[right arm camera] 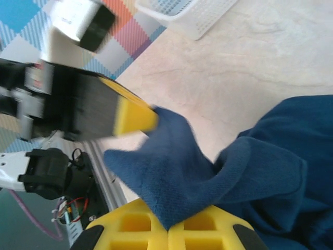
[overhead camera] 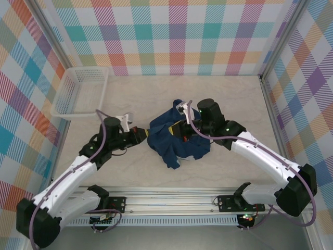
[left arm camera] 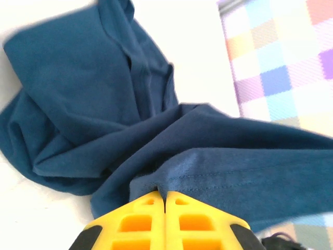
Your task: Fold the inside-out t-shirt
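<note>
The inside-out t-shirt (overhead camera: 169, 140) lies crumpled in a dark navy heap at the middle of the table. My left gripper (overhead camera: 144, 135) reaches its left edge. In the left wrist view the yellow jaws are pressed together with a stitched hem of the t-shirt (left arm camera: 218, 172) pinched at the tips of the left gripper (left arm camera: 165, 194). My right gripper (overhead camera: 182, 132) sits over the heap's middle. Its jaws are shut on a raised fold of the t-shirt (right arm camera: 171, 172) at the right gripper's (right arm camera: 169, 227) tips. The left gripper's yellow fingertip (right arm camera: 134, 117) touches that same fold.
A white mesh basket (overhead camera: 83, 91) stands at the back left, and its corner (right arm camera: 182, 13) shows in the right wrist view. Checkered walls enclose the table on three sides. A metal rail (overhead camera: 171, 200) runs along the near edge.
</note>
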`<state>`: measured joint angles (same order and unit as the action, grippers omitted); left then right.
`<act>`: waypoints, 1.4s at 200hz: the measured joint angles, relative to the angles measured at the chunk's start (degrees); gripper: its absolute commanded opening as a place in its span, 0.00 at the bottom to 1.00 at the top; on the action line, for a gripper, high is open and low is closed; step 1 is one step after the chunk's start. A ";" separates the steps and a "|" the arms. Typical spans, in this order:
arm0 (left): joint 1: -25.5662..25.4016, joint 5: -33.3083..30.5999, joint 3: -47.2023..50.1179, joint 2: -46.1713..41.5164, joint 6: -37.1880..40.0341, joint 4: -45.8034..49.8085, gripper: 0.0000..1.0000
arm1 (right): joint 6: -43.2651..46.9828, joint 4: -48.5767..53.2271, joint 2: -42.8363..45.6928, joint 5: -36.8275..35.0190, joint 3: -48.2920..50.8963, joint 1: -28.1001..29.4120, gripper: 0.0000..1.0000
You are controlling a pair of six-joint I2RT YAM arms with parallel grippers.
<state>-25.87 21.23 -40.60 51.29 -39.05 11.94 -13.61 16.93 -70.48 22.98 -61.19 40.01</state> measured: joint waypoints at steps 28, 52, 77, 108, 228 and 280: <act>2.16 3.41 -3.91 -2.93 -3.50 -1.27 0.00 | 1.31 0.68 0.55 -0.22 0.00 -1.29 0.03; 2.91 5.22 -5.42 -2.54 -5.77 -1.60 0.00 | 0.44 0.83 0.81 -1.18 0.02 -2.93 0.11; 3.96 6.21 -5.42 -2.49 -7.32 -1.01 0.00 | -1.84 1.53 2.60 -6.16 0.72 -4.42 0.15; 4.28 7.80 -5.42 -1.84 -8.15 -1.11 0.00 | -3.41 1.55 5.20 -9.22 3.32 -4.85 0.29; 4.42 6.69 -7.30 -1.55 -4.52 6.97 0.00 | 3.41 3.48 -0.31 -7.52 5.42 0.74 0.56; 7.39 -4.74 -15.37 -4.46 4.17 18.93 0.00 | -4.61 9.84 -2.97 -15.72 6.34 -15.61 0.59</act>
<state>-18.48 16.49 -55.96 46.83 -34.87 30.87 -18.22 26.76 -73.45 7.27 -54.85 24.40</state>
